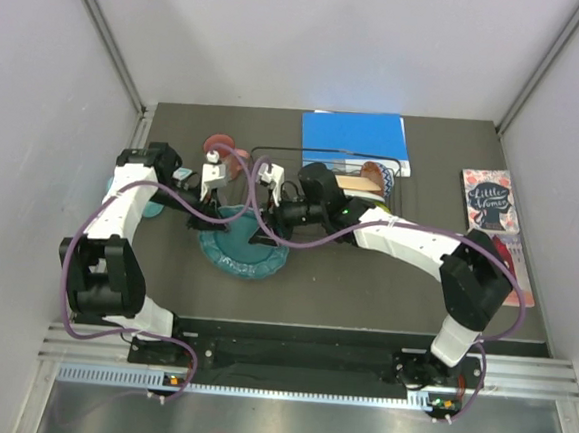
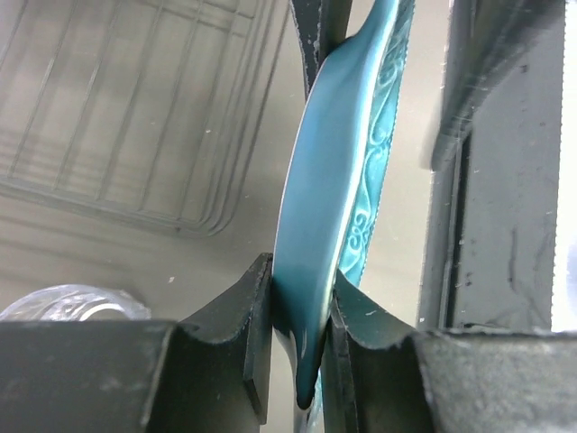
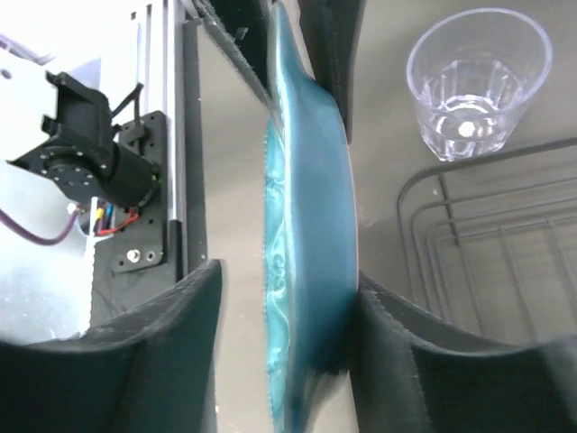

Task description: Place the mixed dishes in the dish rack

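Note:
The teal scalloped plate [image 1: 241, 255] is held tilted over the table, in front of the black wire dish rack [image 1: 404, 190]. My left gripper [image 1: 212, 216] is shut on its left rim; the left wrist view shows both pads [image 2: 257, 311] pressed on the plate [image 2: 334, 162]. My right gripper [image 1: 261, 236] straddles the opposite rim: in the right wrist view the plate [image 3: 306, 180] touches the right finger [image 3: 397, 334], with a gap to the other. A peach plate [image 1: 375, 173] stands in the rack. The clear cup [image 3: 478, 81] stands beside the rack [image 3: 487, 244]. A pink mug [image 1: 219, 149] sits behind the left gripper.
A blue book [image 1: 356, 137] lies at the back behind the rack. A "Little Women" book [image 1: 487, 197] lies at the right. Teal dishes [image 1: 153, 208] lie under the left arm. The clear cup also shows in the left wrist view [image 2: 72, 302], near the rack [image 2: 135, 108].

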Controlling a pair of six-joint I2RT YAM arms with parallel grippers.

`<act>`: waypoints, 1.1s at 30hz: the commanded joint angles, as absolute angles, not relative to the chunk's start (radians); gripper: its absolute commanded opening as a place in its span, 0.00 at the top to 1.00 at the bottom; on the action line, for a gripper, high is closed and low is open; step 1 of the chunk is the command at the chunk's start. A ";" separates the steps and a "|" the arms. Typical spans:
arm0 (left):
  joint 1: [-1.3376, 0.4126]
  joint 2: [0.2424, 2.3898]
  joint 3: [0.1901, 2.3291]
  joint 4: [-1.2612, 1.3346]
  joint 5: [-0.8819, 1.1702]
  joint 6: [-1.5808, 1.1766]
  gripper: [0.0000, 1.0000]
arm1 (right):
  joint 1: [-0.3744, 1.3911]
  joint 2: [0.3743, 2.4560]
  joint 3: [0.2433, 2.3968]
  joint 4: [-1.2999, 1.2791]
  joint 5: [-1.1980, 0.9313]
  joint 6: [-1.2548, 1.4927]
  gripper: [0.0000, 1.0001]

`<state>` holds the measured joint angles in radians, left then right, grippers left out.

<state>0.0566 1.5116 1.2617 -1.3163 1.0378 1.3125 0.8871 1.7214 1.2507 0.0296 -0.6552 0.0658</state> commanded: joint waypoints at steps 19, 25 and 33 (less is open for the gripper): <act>0.141 1.487 1.478 -1.506 1.288 1.065 0.27 | 0.911 1.572 1.447 -0.270 -0.474 -0.126 1.00; 0.274 1.428 1.637 -1.505 1.356 0.904 0.21 | 0.907 1.502 1.523 -0.431 -0.284 -0.235 1.00; 0.403 1.479 1.586 -1.419 1.368 0.765 0.10 | 0.957 1.238 1.464 -0.385 -0.006 -0.517 1.00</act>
